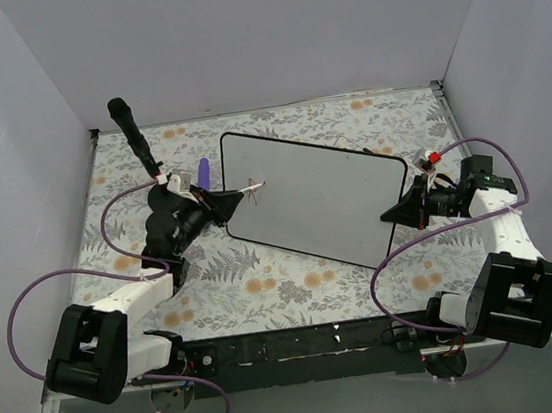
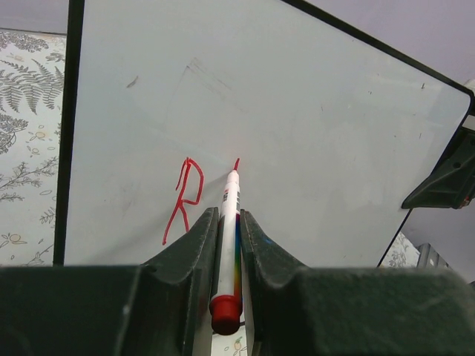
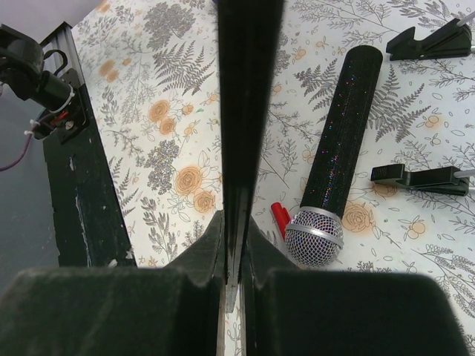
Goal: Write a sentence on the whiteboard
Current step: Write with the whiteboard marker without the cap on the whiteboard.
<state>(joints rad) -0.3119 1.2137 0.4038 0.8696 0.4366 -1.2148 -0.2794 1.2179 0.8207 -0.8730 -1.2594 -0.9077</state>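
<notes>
The whiteboard is held slanted above the floral cloth, glossy white with a thin black rim. My left gripper is shut on a red-capped white marker, whose tip touches the board's left part. The sentence is a red "R" with a short red stroke at the marker tip. My right gripper is shut on the whiteboard's right edge. In the right wrist view that edge shows as a dark strip between the jaws.
A black microphone lies behind the whiteboard. A red cap rests by its mesh head, and two small black pieces lie nearby. A purple object sits by the board's left corner. Grey walls enclose the table.
</notes>
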